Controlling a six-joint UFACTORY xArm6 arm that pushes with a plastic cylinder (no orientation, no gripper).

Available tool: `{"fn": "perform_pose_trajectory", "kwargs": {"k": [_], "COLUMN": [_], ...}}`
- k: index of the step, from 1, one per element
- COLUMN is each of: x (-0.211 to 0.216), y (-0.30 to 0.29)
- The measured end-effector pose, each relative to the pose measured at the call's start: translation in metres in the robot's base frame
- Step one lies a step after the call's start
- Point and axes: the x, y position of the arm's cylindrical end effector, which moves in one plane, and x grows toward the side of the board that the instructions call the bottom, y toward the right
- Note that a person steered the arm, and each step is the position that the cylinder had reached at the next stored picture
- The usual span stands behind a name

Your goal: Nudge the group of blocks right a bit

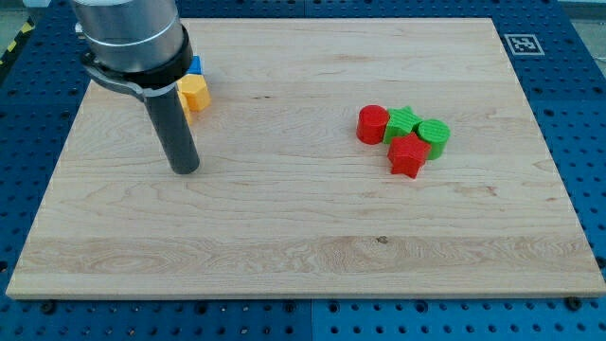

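A tight group of blocks sits right of the board's centre: a red cylinder (372, 124), a green star (402, 122), a green cylinder (434, 137) and a red star-like block (408, 156), all touching or nearly touching. My tip (185, 169) rests on the board far to the view's left of this group, well apart from it. The dark rod rises from the tip to the arm's grey body at the view's top left.
A yellow block (194, 93) and a blue block (196, 65) sit at the view's upper left, partly hidden behind the rod and arm. The wooden board (303, 256) lies on a blue perforated table; a marker tag (523, 44) is at top right.
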Motion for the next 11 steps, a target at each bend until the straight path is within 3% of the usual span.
{"fn": "perform_pose_trajectory", "kwargs": {"k": [2, 4, 6, 7, 9, 11], "x": [-0.004, -0.061, -0.073, -0.115, -0.136, -0.143], "y": [-0.045, -0.055, -0.102, -0.112, -0.108, -0.031]}}
